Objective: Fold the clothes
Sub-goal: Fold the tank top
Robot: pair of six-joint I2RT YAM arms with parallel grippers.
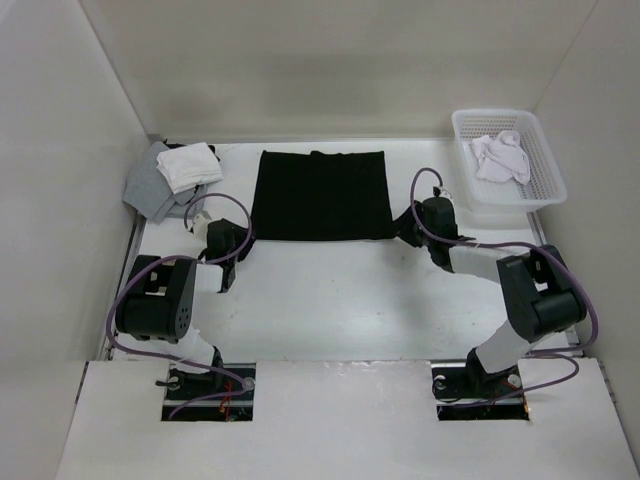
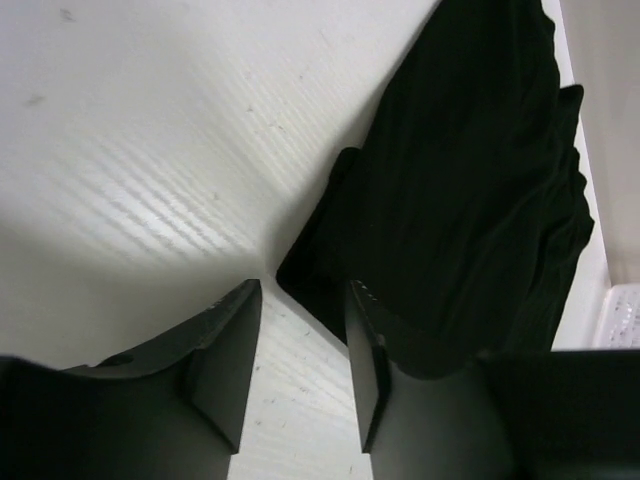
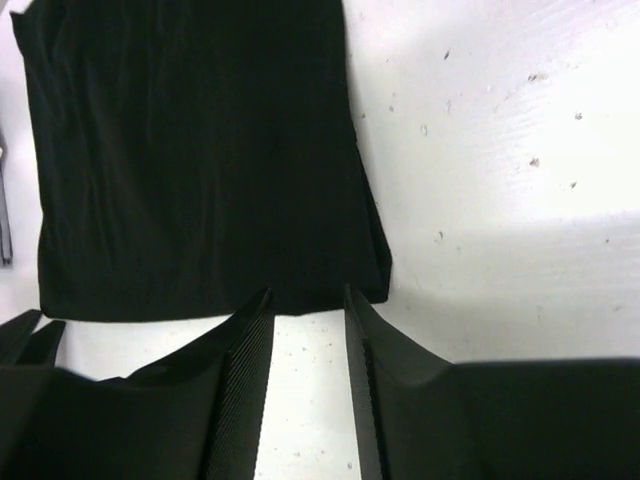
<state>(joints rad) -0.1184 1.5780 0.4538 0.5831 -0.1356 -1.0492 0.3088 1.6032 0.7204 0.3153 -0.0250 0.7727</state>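
So the black clothes (image 1: 320, 195) are lying flat on the white surface (image 1: 330, 300), spread out as a pretty tidy rectangle. Nothing is holding them. In the right wrist view a 2nd layer of fabric peeks out at the near right corner, and in the left wrist view the edges look stacked along one side, so it's more than 1 layer thick. There's a little bump in the middle of the far edge.

The left fingers (image 2: 225, 360) sit right at the garment's near left corner. They're spread apart, with bare surface showing in the gap and nothing pinched between them. From the wrist view the corner of the fabric sits just past the tips, and I can't tell whether 1 finger is brushing it or not.

The right fingers (image 3: 240, 380) are at the garment's near right corner. Same deal: parted, empty, white surface visible between them, and the hem is just beyond the tips.

Going further out, left of the garment there's a folded white towel (image 1: 188, 165) sitting on top of a grey cloth (image 1: 148, 190). Right of the garment, a white plastic basket (image 1: 545, 185) holds a crumpled pale cloth (image 1: 500, 158).

Both arms have purple cables (image 1: 215, 205) looping over them on the near side of the garment.
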